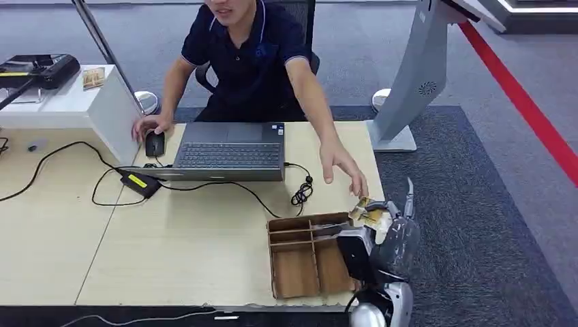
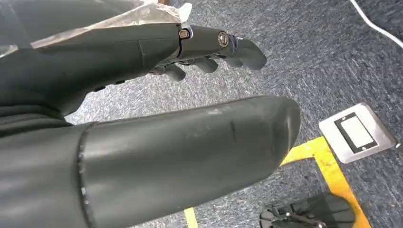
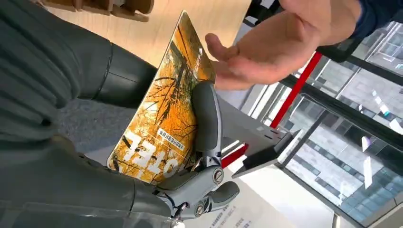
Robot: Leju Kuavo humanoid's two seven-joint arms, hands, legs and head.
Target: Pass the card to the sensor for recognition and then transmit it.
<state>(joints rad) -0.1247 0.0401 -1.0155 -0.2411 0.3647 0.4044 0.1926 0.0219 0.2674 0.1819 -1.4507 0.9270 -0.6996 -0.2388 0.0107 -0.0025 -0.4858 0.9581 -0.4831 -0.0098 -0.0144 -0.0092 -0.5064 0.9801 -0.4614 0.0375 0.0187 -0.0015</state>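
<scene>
My right hand (image 1: 385,230) is raised at the table's front right corner and pinches a yellow-orange hotel card (image 1: 368,215). In the right wrist view the card (image 3: 166,118) stands tilted between my thumb and a dark finger (image 3: 207,118), print facing the camera. A person's open hand (image 1: 343,165) reaches toward it, and its palm (image 3: 266,52) sits just beyond the card's far edge without touching it. My left hand (image 2: 180,142) hangs over grey carpet and holds nothing, thumb apart from the loosely bent fingers.
A divided cardboard tray (image 1: 300,269) lies beside my right hand. Farther back are a laptop (image 1: 228,153), a mouse (image 1: 155,144) under the person's other hand, and cables (image 1: 300,193). A white kiosk stand (image 1: 416,75) rises beyond the table's right end. A black device (image 1: 41,68) tops the white box at the left.
</scene>
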